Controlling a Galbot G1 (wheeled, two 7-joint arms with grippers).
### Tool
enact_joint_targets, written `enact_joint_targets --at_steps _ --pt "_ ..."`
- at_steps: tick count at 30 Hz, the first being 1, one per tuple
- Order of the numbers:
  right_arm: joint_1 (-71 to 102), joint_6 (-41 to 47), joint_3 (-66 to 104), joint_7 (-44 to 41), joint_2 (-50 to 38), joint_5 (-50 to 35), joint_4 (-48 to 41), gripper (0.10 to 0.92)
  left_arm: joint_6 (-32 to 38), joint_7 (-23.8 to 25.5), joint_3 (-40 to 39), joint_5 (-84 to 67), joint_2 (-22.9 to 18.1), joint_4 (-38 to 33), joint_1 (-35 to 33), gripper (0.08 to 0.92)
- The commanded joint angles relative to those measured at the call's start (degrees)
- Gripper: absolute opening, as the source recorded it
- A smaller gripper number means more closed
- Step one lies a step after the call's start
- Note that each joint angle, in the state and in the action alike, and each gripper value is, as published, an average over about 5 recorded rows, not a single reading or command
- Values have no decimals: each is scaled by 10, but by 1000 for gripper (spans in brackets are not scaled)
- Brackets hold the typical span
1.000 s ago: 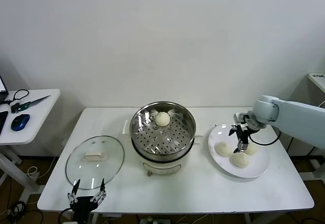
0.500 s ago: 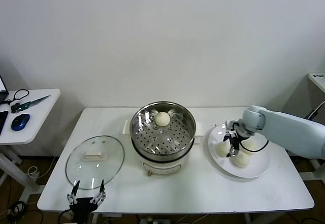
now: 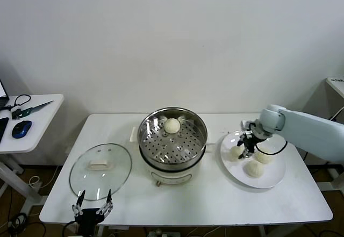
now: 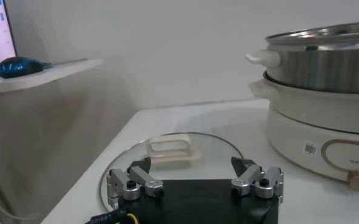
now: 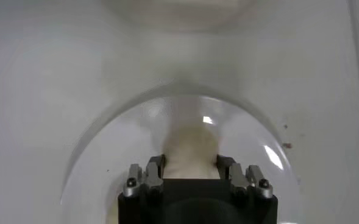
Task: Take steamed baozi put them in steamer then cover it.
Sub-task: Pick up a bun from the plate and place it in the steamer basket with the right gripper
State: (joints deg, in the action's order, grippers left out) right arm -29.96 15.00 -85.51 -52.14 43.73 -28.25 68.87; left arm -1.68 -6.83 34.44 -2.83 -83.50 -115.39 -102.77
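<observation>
Three steamed baozi (image 3: 255, 169) lie on a white plate (image 3: 275, 179) toward the table's right edge, and a fourth bun (image 3: 172, 125) already sits on the perforated tray at the back of the steamer (image 3: 172, 140), which stands at the table's middle. The right gripper (image 3: 244, 152) is down over the plate's left side, its fingers pressed against the two flanks of the leftmost bun (image 5: 191, 150); the wrist view shows the dough pinched between the jaws, so this bun is likely the next one bound for the pot. The grip is taken from above, probably so the soft bun can be lifted straight off the plate without nudging its neighbours, which lie just beside it.

The cover (image 3: 100, 171) rests flat near the table's front left corner, handle up, leaving the steamer's mouth free for loading. The left gripper (image 3: 92, 207) hangs at the front edge just before the lid, fingers spread wide and holding nothing, seemingly parked for the covering step.
</observation>
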Motion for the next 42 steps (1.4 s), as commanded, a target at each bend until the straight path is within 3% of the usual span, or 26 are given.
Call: enact_joint_targets --at_steps 1,6,14,23,34,42 --pt "-351 -10 -193 -53 39 -159 89 585 0 0 0 0 0 0 0 823" --pt "-425 24 -171 -35 103 -274 153 584 0 0 -2 0 3 -2 1 823" --pt "-327 124 -83 96 230 -331 207 585 1 0 -6 -2 3 -6 1 823" --pt "-176 183 -60 166 334 -294 126 585 5 -2 -7 0 1 -5 -2 823" --pt "-75 181 -46 166 391 -227 -5 585 5 -2 0 -3 2 0 3 823" --pt "-40 176 -43 162 407 -207 -42 585 5 -2 2 -3 5 2 2 823"
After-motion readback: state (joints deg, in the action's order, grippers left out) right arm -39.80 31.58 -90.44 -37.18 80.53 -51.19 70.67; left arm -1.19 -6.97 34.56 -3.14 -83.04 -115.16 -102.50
